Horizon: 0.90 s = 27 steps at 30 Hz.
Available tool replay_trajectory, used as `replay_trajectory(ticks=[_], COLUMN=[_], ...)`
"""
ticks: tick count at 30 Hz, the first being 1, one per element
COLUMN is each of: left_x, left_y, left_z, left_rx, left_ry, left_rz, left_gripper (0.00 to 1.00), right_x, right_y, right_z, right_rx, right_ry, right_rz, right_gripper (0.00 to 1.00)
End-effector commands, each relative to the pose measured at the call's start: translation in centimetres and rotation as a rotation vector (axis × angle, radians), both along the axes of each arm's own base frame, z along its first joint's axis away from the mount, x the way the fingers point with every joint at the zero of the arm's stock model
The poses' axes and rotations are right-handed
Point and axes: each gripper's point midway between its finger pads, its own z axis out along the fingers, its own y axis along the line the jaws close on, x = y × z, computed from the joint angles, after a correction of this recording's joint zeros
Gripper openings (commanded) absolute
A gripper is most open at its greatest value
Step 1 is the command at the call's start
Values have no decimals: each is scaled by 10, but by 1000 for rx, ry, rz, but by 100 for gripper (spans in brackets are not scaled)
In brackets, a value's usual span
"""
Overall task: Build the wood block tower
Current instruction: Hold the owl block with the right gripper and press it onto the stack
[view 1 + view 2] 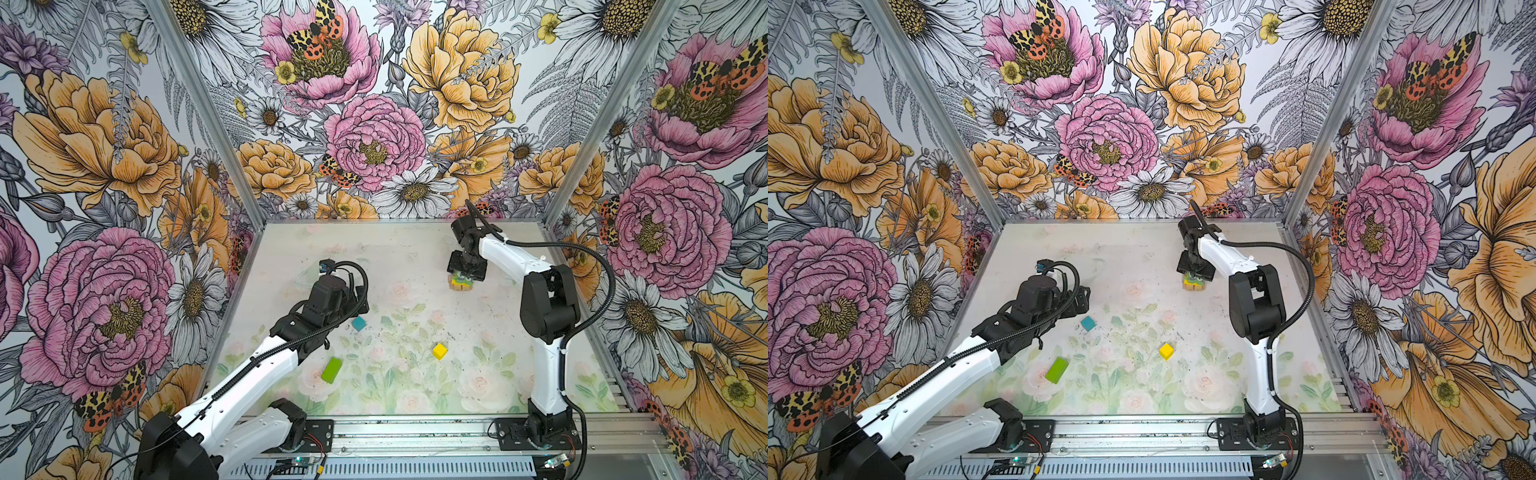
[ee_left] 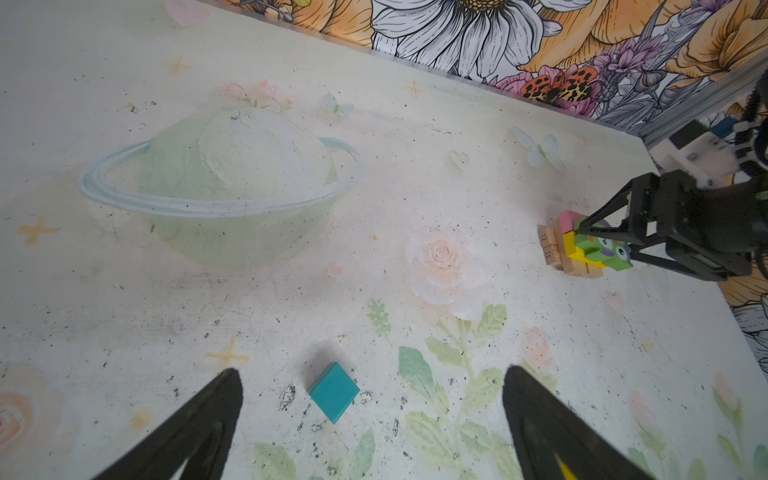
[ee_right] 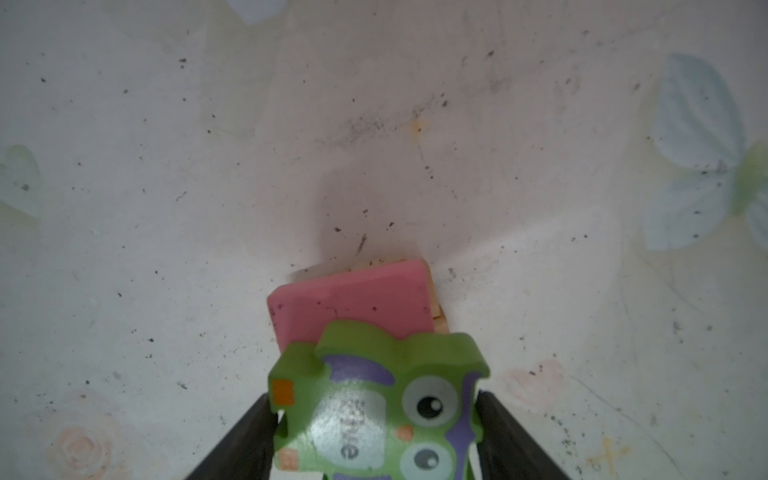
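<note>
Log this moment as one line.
left gripper: open, near teal block | right gripper: astride owl block on tower, grip unclear | loose: yellow block, lime block

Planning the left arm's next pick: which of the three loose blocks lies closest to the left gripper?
The teal block, framed by the open left gripper; the lime-green bar and yellow cube lie farther off.

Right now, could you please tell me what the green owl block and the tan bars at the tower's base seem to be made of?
The green owl block looks like painted wood, smooth semi-gloss coat; its printed face shows glare. The tan bars seem bare wood, matt, with stamped numbers.
</note>
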Motion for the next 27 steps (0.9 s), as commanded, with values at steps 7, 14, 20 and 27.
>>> replay_trajectory(ticks=[7,14,20,27], left_x=[-1,-2,-2,-2], left_y=[0,0,1,-7], left_z=[2,3,4,4], left_rx=[-35,-38,-45,-62], left_ry=[-10,-13,-13,0], left_rz=[0,-1,7,-19], left_gripper=[99,99,99,99], right_x=[10,12,14,14], right_y=[3,7,7,6], right_z=[16,18,20,11], right_rx=[-27,-16,-28,-31], right_ry=[-46,-50,-52,-23], right_rz=[49,92,127,149], right_gripper=[68,68,69,69])
